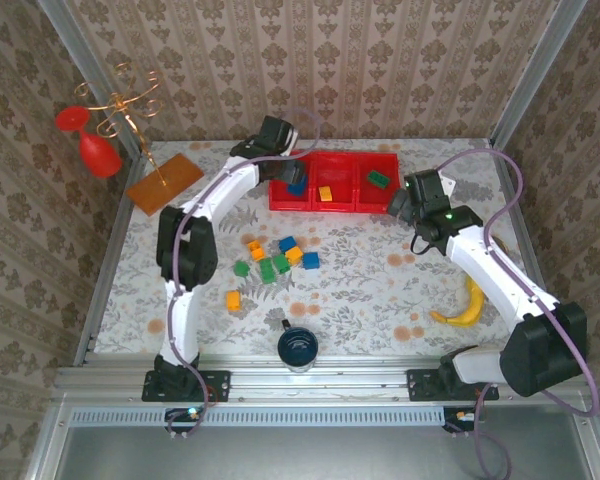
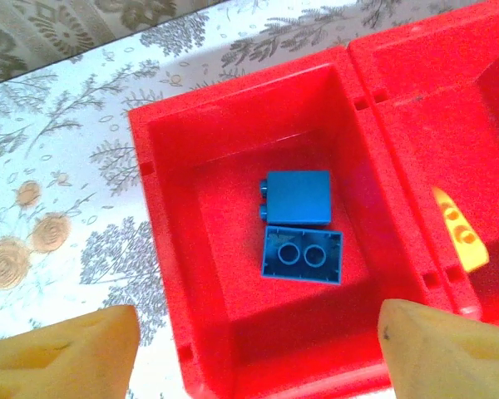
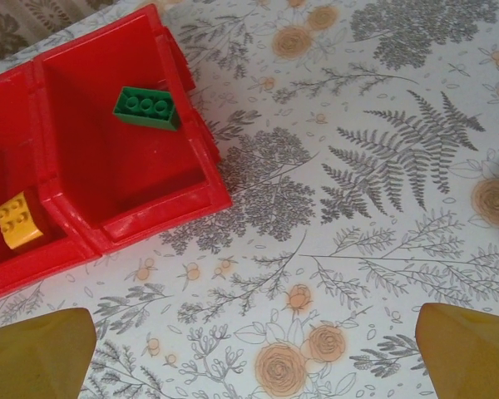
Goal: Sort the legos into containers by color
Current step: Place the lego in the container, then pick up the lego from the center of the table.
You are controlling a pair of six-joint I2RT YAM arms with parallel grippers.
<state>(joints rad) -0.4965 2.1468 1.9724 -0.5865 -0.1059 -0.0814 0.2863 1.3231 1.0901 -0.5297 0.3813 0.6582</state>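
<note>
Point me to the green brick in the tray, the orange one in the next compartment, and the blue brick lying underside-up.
green brick (image 3: 147,108): right wrist view, studded top face.
orange brick (image 3: 18,220): right wrist view, studded top.
upturned blue brick (image 2: 303,255): left wrist view, hollow underside.

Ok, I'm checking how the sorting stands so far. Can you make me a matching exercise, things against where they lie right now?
Things:
1. blue bricks
2. orange brick
3. green brick
4. banana

Places:
A. right compartment of the tray
B. on the table, outside the tray
C. left compartment of the tray
D. middle compartment of the tray

Pairs: 1-C, 2-D, 3-A, 4-B
</note>
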